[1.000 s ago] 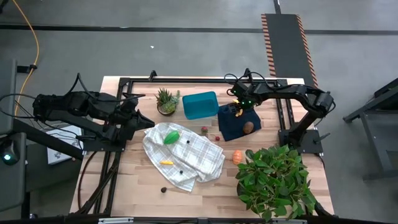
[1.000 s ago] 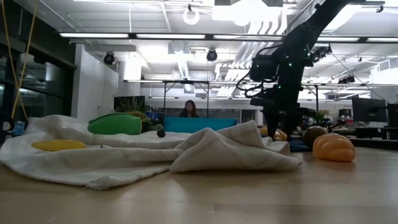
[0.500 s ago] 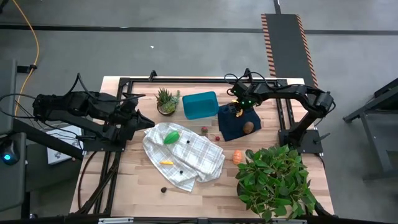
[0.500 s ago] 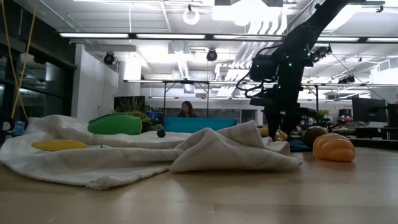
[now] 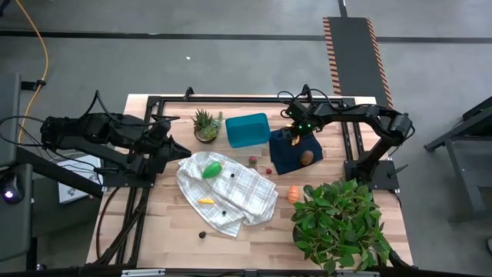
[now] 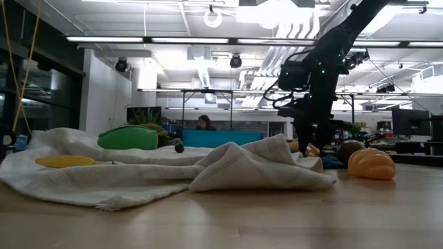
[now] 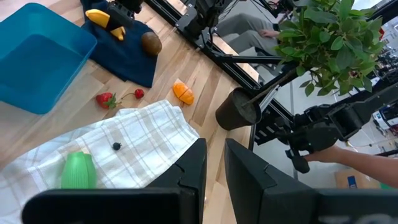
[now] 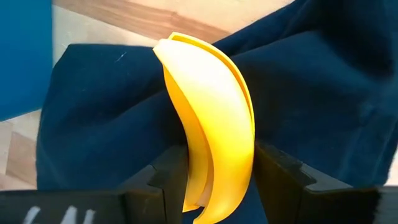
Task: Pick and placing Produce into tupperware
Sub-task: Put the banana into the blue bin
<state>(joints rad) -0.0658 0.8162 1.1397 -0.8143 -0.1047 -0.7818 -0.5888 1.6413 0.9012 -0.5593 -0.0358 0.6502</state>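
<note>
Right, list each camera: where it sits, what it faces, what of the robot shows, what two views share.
High: overhead, looking down on the table; both arms.
Low: table height, across the checked cloth; right arm.
Left wrist: past the left end effector at the strawberry.
Right wrist: right end effector pinching the banana.
Shared: the blue container, in high and left wrist.

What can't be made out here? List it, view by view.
Low view: inside of the tupperware, hidden behind the checked cloth.
Right wrist view: lower tip of the banana, held in the right gripper, cut off by the edge.
High view: dark specks on the cloth, too small to identify.
</note>
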